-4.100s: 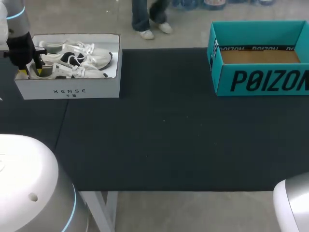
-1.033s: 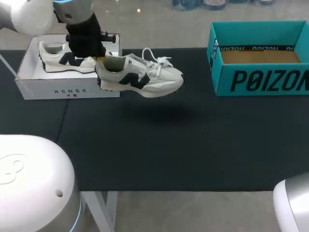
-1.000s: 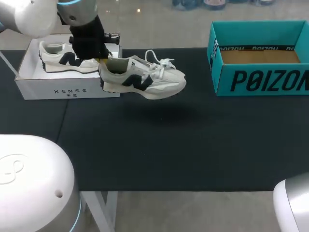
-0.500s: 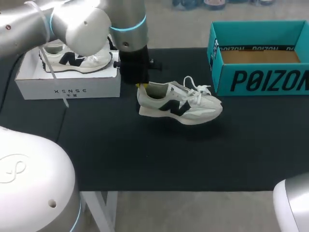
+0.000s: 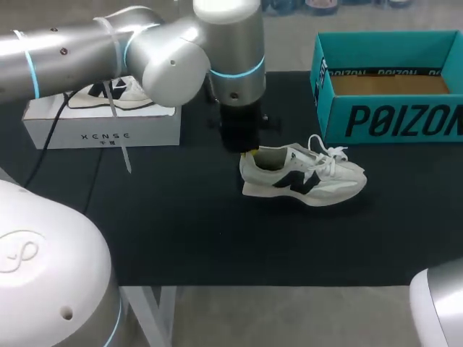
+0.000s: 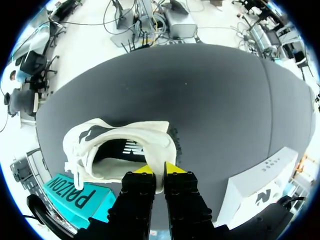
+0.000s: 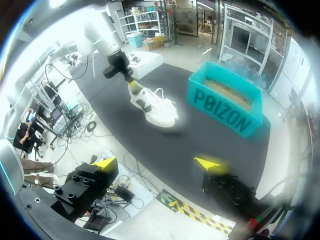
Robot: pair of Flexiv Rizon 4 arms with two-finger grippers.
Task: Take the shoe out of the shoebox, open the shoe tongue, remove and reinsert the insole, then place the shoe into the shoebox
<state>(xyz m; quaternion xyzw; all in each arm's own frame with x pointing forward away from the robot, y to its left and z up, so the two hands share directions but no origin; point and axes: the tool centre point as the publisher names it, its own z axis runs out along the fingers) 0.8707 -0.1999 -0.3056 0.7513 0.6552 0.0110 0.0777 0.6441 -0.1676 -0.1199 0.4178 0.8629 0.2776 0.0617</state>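
A white shoe (image 5: 304, 179) with a black side mark lies toe-right at the middle of the black mat, low over it or touching it. My left gripper (image 5: 248, 152) comes in from the left and is shut on its heel collar. In the left wrist view the yellow tips (image 6: 159, 171) pinch the heel edge of the shoe (image 6: 120, 147), whose opening faces the camera. A second shoe (image 5: 116, 90) stays in the white shoebox (image 5: 101, 129) at the back left. My right gripper (image 7: 157, 164) is open and empty, high off the table's near side, far from the shoe (image 7: 152, 105).
An open teal box (image 5: 391, 108) stands at the back right, just beyond the shoe's toe; it also shows in the right wrist view as the teal box (image 7: 225, 102). My left arm's thick links (image 5: 145, 50) span the back left above the white box.
My left arm has carried the shoe rightward and down, from beside the white shoebox to the middle of the mat. The grip on the heel is unchanged.
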